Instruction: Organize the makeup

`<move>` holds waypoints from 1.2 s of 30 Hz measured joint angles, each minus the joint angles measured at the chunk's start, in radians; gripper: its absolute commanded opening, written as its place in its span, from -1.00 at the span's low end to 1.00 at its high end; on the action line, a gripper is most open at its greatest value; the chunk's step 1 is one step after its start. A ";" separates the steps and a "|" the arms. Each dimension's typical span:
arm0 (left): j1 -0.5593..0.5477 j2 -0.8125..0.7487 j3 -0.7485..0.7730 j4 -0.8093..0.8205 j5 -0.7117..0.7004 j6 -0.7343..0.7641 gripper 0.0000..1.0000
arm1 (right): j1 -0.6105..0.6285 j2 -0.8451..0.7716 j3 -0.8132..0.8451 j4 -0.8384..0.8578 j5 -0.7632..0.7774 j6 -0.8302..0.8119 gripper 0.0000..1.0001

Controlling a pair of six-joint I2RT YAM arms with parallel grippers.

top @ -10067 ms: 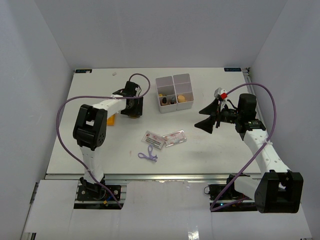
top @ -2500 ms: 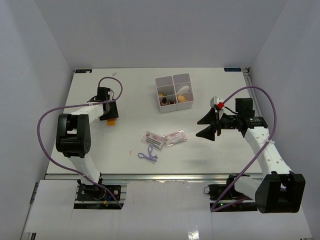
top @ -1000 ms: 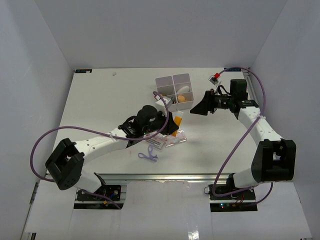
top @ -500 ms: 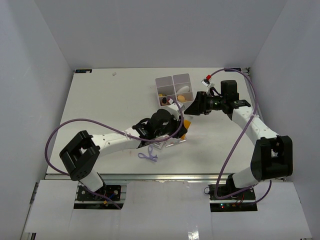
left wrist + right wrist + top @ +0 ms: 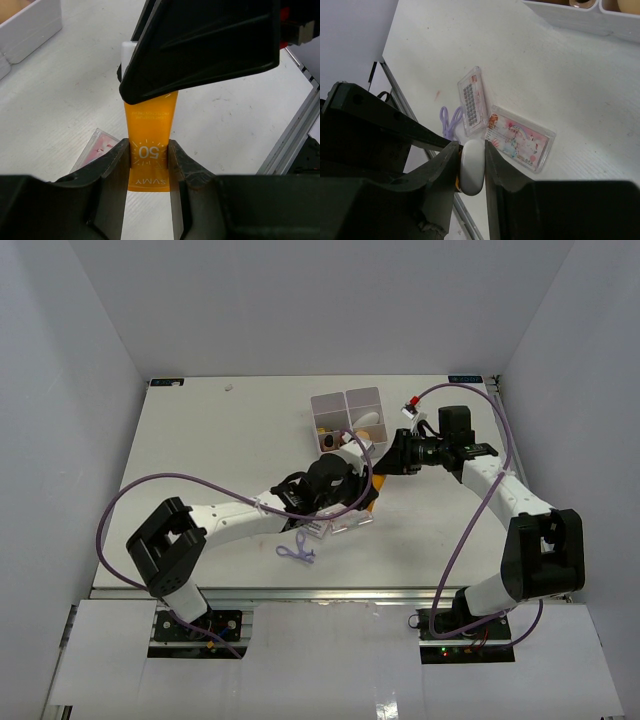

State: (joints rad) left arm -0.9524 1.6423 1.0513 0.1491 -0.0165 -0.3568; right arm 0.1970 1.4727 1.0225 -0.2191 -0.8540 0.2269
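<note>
Yellow-orange tube [image 5: 150, 127]: mid-air, just short of box [image 5: 330, 400]. Left gripper [image 5: 149, 156] clamped on crimped end. Right gripper [image 5: 471, 156], wide a second ago, now clenched on white cap [image 5: 472, 175]. Handover underway; boxing pending.

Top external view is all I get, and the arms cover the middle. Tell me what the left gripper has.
Observer: The left gripper is clamped on the crimped end of a yellow-orange plastic tube printed "50".
Operator: Report the right gripper.
Observer: The right gripper has its fingers against both sides of the tube's white cap.
Operator: Describe the packets underneath.
Observer: One flat clear packet bears a pink cartoon print. The second packet beside it shows rows of dark marks.
</note>
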 measured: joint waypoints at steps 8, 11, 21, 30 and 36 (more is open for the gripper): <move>-0.001 0.008 0.016 -0.006 -0.012 0.017 0.68 | 0.000 0.000 0.002 0.000 -0.055 -0.044 -0.81; 0.000 0.006 0.018 -0.009 -0.013 0.026 0.82 | 0.000 0.005 0.019 -0.023 -0.078 -0.081 -0.82; 0.005 -0.162 0.018 -0.162 -0.049 0.089 0.96 | -0.014 0.095 0.249 -0.123 -0.081 -0.275 -0.85; 0.166 -0.608 -0.098 -0.351 -0.060 0.149 0.96 | -0.013 0.283 0.550 -0.171 -0.033 -0.480 -0.85; 0.243 -0.802 -0.292 -0.418 -0.099 0.173 0.96 | -0.013 0.482 0.825 -0.182 0.009 -0.550 -0.85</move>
State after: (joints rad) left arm -0.7098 0.8407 0.7590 -0.2691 -0.1154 -0.1841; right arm 0.1837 1.9550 1.8473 -0.4010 -0.8452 -0.3234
